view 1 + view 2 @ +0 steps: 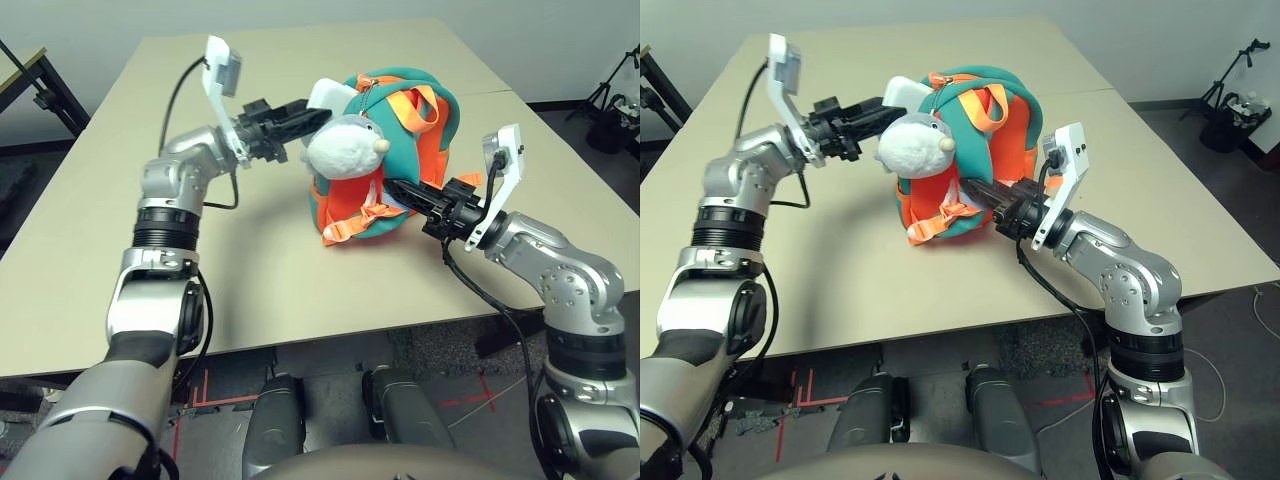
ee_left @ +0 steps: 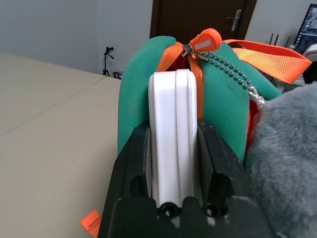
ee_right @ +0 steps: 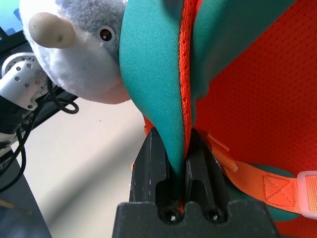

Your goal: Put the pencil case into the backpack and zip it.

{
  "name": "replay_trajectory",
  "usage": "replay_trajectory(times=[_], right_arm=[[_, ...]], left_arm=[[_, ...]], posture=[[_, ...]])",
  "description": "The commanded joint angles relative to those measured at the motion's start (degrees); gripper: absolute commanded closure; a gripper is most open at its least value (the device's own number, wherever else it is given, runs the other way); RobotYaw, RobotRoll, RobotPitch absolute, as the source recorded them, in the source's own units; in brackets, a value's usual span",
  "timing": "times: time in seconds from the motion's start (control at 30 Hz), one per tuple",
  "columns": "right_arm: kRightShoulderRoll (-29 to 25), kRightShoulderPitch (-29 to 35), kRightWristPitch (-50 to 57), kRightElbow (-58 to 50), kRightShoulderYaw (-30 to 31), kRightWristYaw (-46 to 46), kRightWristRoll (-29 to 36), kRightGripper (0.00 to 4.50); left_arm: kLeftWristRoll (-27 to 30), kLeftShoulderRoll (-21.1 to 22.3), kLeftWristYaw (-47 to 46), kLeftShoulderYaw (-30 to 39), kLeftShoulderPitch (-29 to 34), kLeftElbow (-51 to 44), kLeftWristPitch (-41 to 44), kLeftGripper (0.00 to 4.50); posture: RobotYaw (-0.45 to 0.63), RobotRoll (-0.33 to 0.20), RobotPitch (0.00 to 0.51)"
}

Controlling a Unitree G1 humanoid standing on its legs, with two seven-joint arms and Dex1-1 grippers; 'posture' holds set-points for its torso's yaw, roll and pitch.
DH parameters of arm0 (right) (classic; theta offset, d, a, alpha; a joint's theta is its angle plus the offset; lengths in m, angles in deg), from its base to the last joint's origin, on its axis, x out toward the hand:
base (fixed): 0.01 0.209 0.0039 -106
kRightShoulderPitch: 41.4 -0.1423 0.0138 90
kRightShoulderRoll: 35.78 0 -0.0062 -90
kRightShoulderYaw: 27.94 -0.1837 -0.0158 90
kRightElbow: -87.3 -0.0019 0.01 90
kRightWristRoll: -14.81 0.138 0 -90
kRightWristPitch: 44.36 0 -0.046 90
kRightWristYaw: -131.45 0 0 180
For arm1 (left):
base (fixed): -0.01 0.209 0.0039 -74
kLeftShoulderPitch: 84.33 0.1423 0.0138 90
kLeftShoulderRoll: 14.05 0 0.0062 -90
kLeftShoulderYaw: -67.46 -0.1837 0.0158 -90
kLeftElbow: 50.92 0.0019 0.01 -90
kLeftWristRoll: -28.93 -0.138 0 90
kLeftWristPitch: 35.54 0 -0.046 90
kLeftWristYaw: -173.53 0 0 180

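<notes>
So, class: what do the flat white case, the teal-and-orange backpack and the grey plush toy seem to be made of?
Flat white case: probably hard plastic, smooth with a soft sheen. Teal-and-orange backpack: stretchy matte fabric, orange mesh panel, woven straps. Grey plush toy: fuzzy pile fabric.

Beige bench [image 1: 120, 230] with a seam across its top, pale grey wall [image 2: 59, 29] behind, dark brown door [image 2: 198, 15] with a metal handle, black tripod [image 1: 610, 100] on dark carpet, red tape marks [image 1: 200, 400] on floor

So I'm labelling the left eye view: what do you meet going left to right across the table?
Left claw holding the pencil case → plush bird toy → backpack → right claw pinching the backpack's edge.
</notes>
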Motion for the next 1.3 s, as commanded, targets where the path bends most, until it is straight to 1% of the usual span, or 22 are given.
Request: replay_trajectory(times=[0.03, 0.07, 0.1, 0.3, 0.43, 0.7, 0.8, 0.97, 1.07, 1.1, 1.13, 1.17, 1.23, 1.3], right_arm=[[-0.17, -0.08, 0.16, -1.33, 0.56, -0.18, 1.01, 4.46], [-0.20, -0.14, 0.20, -1.29, 0.60, -0.25, 1.02, 4.46], [-0.22, -0.22, 0.22, -1.18, 0.66, -0.32, 1.00, 4.46], [-0.12, -0.81, 0.11, -0.37, 1.21, -0.77, 0.74, 4.46], [-0.03, -1.10, -0.10, 0.20, 1.52, -1.08, 0.53, 4.46], [0.36, -1.53, -0.67, 1.07, 2.10, -1.49, 0.13, 4.46], [0.45, -1.70, -0.93, 1.45, 2.24, -1.66, -0.06, 4.46], [0.68, -1.97, -1.47, 2.05, 2.45, -1.86, -0.38, 4.46], [0.77, -2.08, -1.68, 2.23, 2.74, -1.94, -0.36, 4.46], [0.74, -2.17, -1.74, 2.36, 2.79, -1.99, -0.36, 4.46], [0.70, -2.24, -1.80, 2.45, 2.84, -2.04, -0.34, 4.46], [0.65, -2.31, -1.89, 2.56, 2.91, -2.09, -0.37, 4.46], [0.59, -2.36, -2.01, 2.66, 3.00, -2.14, -0.37, 4.46], [0.50, -2.39, -2.06, 2.58, 3.01, -2.11, -0.31, 4.46]], left_arm=[[-1.51, -0.93, -0.69, -0.18, -1.01, 2.28, -2.00, 2.92], [-1.65, -0.99, -0.79, -0.20, -0.87, 2.26, -1.87, 2.54], [-1.67, -0.93, -0.72, -0.20, -0.67, 2.02, -1.73, 2.27], [-0.80, 1.40, -0.85, 0.64, 0.93, -1.23, 0.77, 0.01], [1.20, 3.53, -1.86, 2.69, 2.28, -5.82, 3.95, 0.00], [6.74, 10.08, -3.76, 5.83, 7.01, -22.31, 15.51, 0.00], [7.04, 12.48, -4.33, 5.62, 9.15, -26.44, 18.19, 0.00], [8.47, 14.30, -5.76, 4.69, 13.55, -32.28, 23.84, 0.00], [9.18, 13.99, -7.28, 5.46, 14.98, -33.19, 25.21, 0.61], [8.90, 13.90, -7.73, 5.35, 15.02, -32.83, 25.14, 0.97], [8.49, 13.85, -8.06, 5.12, 14.99, -32.35, 24.81, 1.45], [8.19, 13.44, -8.67, 5.20, 14.77, -31.29, 24.43, 1.75], [7.95, 12.93, -9.33, 5.19, 14.50, -29.95, 23.92, 2.53], [7.68, 12.43, -9.44, 5.01, 14.29, -28.47, 23.08, 3.41]], posture=[[-0.14, 0.000, 0.083], [-0.14, 0.000, 0.083], [-0.14, 0.000, 0.083], [-0.12, 0.000, 0.082], [-0.12, 0.000, 0.083], [-0.10, 0.000, 0.080], [-0.09, 0.000, 0.080], [-0.08, 0.000, 0.082], [-0.08, 0.000, 0.082], [-0.08, 0.000, 0.081], [-0.08, 0.000, 0.081], [-0.09, 0.000, 0.080], [-0.09, 0.000, 0.080], [-0.09, 0.000, 0.080]])
